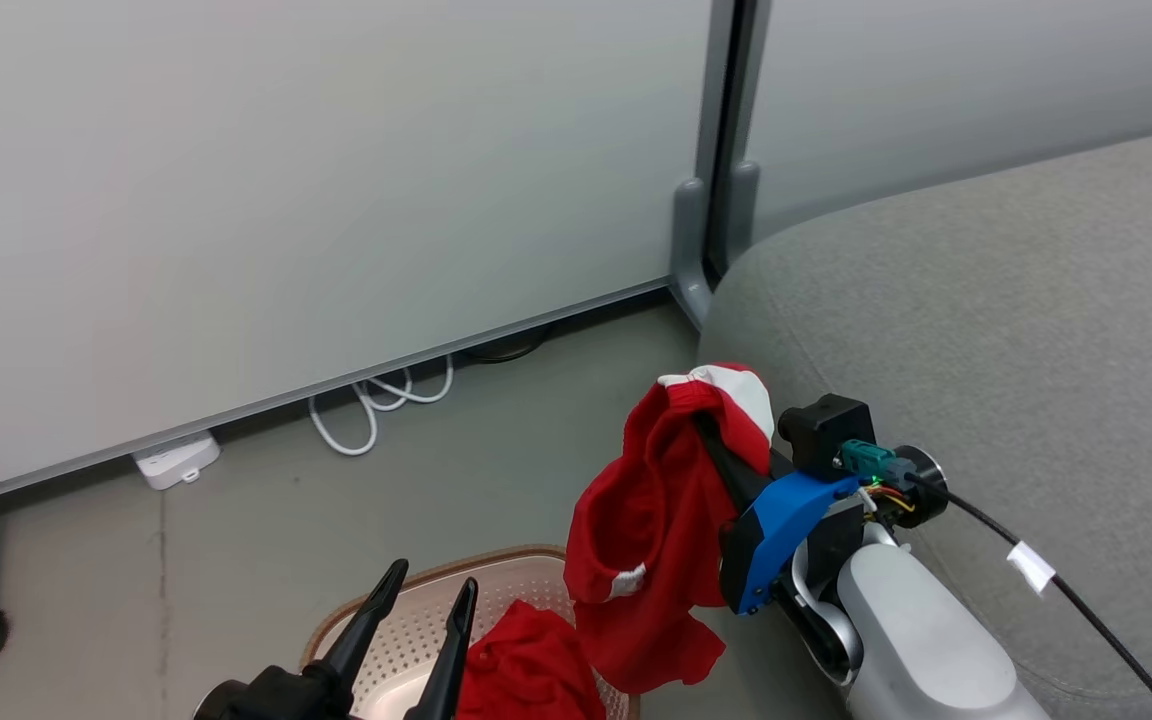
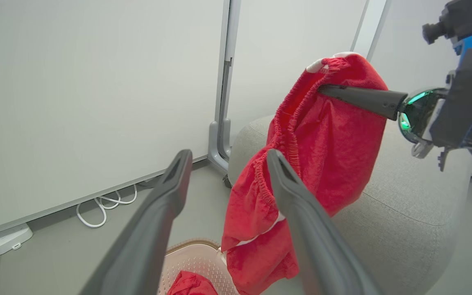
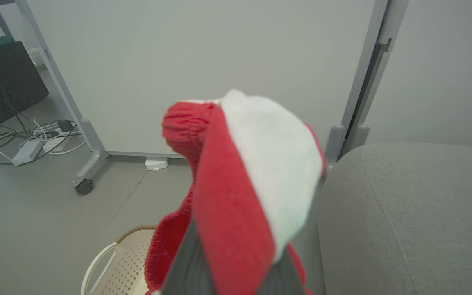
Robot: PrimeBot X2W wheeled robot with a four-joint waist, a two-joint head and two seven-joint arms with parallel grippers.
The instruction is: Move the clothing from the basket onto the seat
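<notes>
Beside the front corner of the grey sofa (image 1: 1016, 300), the right gripper (image 1: 708, 425) is clenched on a red garment (image 1: 646, 520) at its gathered waistband, where a white panel shows; the garment hangs loose from the dark fingers, clear of the floor (image 1: 536, 440), its lower hem dangling over the edge of the basket (image 1: 496, 553) and just in front of the sofa's rounded side; it does not lie on the sofa cushion; a second red garment (image 1: 526, 665) lies crumpled inside the cream perforated basket, which stands on the floor with a gap of bare floor between it and the sofa; the left gripper (image 1: 433, 578) hovers above the basket with its two fingers spread apart and nothing between them, just beside the hanging garment; behind, a white cable (image 1: 376, 400) loops along the foot of a pale wall panel (image 1: 336, 200), near a white power strip (image 1: 174, 460).
</notes>
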